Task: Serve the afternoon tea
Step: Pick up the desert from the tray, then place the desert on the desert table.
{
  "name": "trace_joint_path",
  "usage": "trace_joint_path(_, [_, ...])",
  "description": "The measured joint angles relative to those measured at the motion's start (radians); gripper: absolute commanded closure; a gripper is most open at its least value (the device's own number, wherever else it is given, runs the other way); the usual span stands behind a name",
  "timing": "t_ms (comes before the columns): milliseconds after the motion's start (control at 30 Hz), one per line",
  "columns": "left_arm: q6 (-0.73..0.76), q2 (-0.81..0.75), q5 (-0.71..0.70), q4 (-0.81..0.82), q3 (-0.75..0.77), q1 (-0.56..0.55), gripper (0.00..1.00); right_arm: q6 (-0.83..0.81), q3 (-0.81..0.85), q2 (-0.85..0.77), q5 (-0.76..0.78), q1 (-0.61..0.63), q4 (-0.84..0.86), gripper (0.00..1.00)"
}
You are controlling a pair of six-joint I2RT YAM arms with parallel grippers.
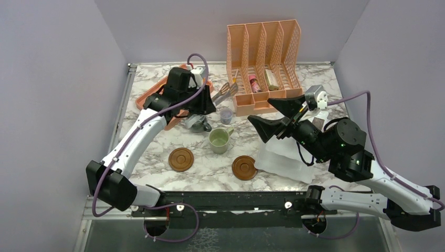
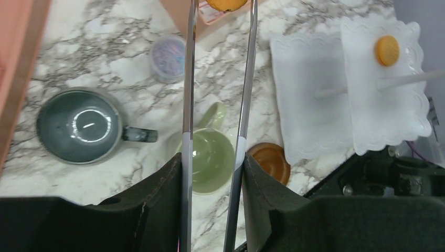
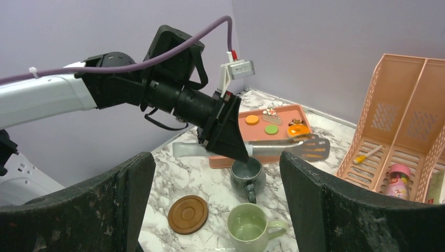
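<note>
Left fingers (image 2: pixel 162 210) clamp the tongs (image 2: pixel 247 79) partly shut, pinching an orange cookie (image 2: pixel 226 4), likely bound for the white plate (image 1: pixel 283 157); right fingers (image 1: pixel 266 128) gape wide, empty, near it

A robot test booth in a lab, not a home or a café — plain lilac walls (image 1: pixel 57 79) box in a small marble-patterned tabletop (image 1: pixel 212 170) on the left, right and far sides. The left arm (image 1: pixel 136 134) and right arm (image 1: pixel 351 199) are bolted to a black rail (image 1: pixel 231 199) along the near edge, trailing purple cables (image 1: pixel 346 97). The food is toy — flat plastic cookies (image 3: pixel 252 119) on an orange tray (image 3: pixel 286 114). An office file rack (image 1: pixel 265 52) stands at the far side.
</note>
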Motion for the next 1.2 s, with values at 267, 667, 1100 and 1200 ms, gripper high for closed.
trace_joint_path(267, [-0.049,0.000,0.026,0.038,0.000,-0.182,0.66,-0.001,0.006,0.002,0.000,0.000,0.002,0.06])
trace_joint_path(667, [-0.071,0.068,0.037,0.070,0.005,-0.375,0.66,0.000,0.021,0.006,0.000,0.000,0.002,0.06])
trace_joint_path(1100, [-0.075,0.194,0.037,0.108,0.081,-0.468,0.66,0.000,0.021,0.002,0.000,0.000,0.002,0.06])
trace_joint_path(1200, [-0.074,0.208,0.037,0.115,0.090,-0.473,0.66,0.000,0.021,-0.002,0.000,0.000,0.002,0.06])
